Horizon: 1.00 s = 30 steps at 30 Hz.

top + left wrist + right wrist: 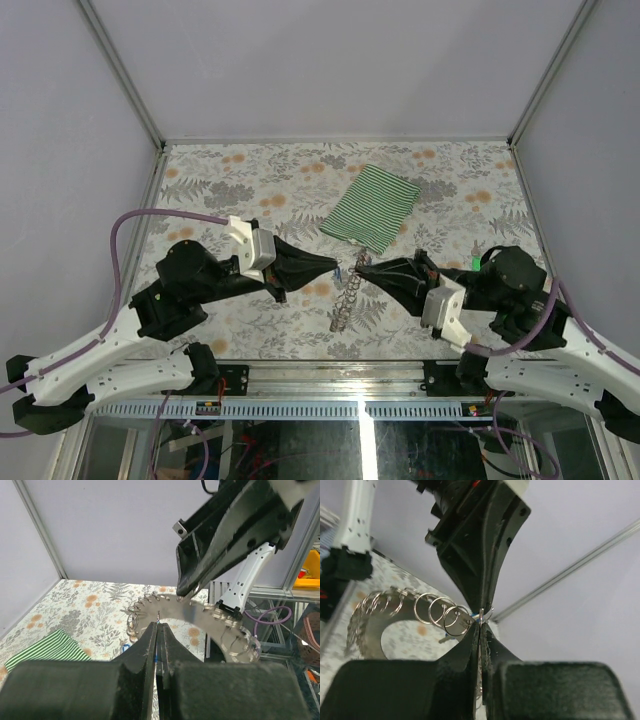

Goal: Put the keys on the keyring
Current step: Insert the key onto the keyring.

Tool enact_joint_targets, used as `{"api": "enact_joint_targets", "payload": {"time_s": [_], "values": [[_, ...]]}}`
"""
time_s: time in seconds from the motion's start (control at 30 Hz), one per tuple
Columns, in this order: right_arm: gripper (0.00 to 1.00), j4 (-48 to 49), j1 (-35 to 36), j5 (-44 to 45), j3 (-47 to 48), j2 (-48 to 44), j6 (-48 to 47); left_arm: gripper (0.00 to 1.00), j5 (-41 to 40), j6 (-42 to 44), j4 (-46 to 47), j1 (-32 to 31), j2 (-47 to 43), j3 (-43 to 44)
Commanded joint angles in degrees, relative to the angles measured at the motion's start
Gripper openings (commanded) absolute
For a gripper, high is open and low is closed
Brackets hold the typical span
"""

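My left gripper (334,266) is shut on a thin blue key (158,654), seen edge-on between the fingers, with its tiny metal loop poking out at the tips. My right gripper (361,267) is shut on one end of the keyring (344,300), a silvery curved band strung with several split rings that hangs well above the table. The two grippers meet tip to tip above the table. The keyring shows in the left wrist view (200,614) and in the right wrist view (440,614). Red and yellow keys are out of view.
A green-and-white striped cloth (370,205) lies on the floral table behind the grippers and also shows in the left wrist view (50,647). Grey walls with metal frame posts enclose the table on three sides.
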Motion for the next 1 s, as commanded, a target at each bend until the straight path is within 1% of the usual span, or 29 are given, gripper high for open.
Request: {"api": "enact_joint_targets", "payload": {"time_s": [0.0,0.1,0.17,0.2,0.27,0.33,0.4,0.5,0.57,0.63,0.73,0.8,0.87,0.97], "values": [[0.03,-2.7,0.5,2.2,9.6,2.4,20.2,0.00,0.0,1.4,0.9,-0.2,-0.7,1.9],[0.02,-7.2,0.5,3.5,13.8,4.5,29.5,0.00,0.3,1.7,0.8,-0.2,-0.8,1.9],[0.00,-11.0,0.5,4.7,16.8,6.4,32.6,0.00,-0.1,1.5,0.6,-0.2,-0.8,1.9],[0.00,-11.8,0.5,5.3,17.6,7.1,33.7,0.00,-1.7,1.1,0.4,-0.2,-0.8,1.8],[0.00,-12.7,0.5,6.0,18.2,8.1,35.2,0.00,-3.8,0.5,0.0,-0.1,-0.9,1.7],[0.00,-13.9,0.4,6.0,19.1,9.3,35.8,0.00,-3.3,0.6,-0.9,0.5,-0.8,1.9],[0.00,-15.9,0.4,5.1,20.6,11.1,35.7,0.00,-1.1,0.3,-1.1,2.3,-0.4,2.0],[0.00,-17.2,-0.2,2.4,22.0,13.4,35.9,0.00,4.1,-0.5,-0.3,7.0,0.1,1.8],[0.00,-17.4,-2.1,-0.8,22.8,14.4,36.6,0.00,8.2,-1.2,0.6,10.5,0.5,1.6],[0.00,-16.9,-6.3,-7.0,23.0,15.2,38.7,0.00,11.8,-1.8,1.9,13.6,0.8,1.2],[0.00,-10.8,-15.5,-20.0,21.3,15.9,45.6,0.00,16.4,-2.5,3.9,17.8,1.0,0.2],[0.00,-5.9,-19.2,-27.0,20.1,16.4,50.1,0.00,19.4,-3.0,4.9,19.6,1.0,-0.1],[0.00,-0.2,-20.7,-32.2,19.2,17.3,54.0,0.00,22.2,-2.8,5.6,20.3,1.1,-0.1],[0.00,6.1,-21.1,-35.9,17.9,18.1,59.2,0.00,26.2,-2.5,5.9,20.5,1.9,0.7]]}}
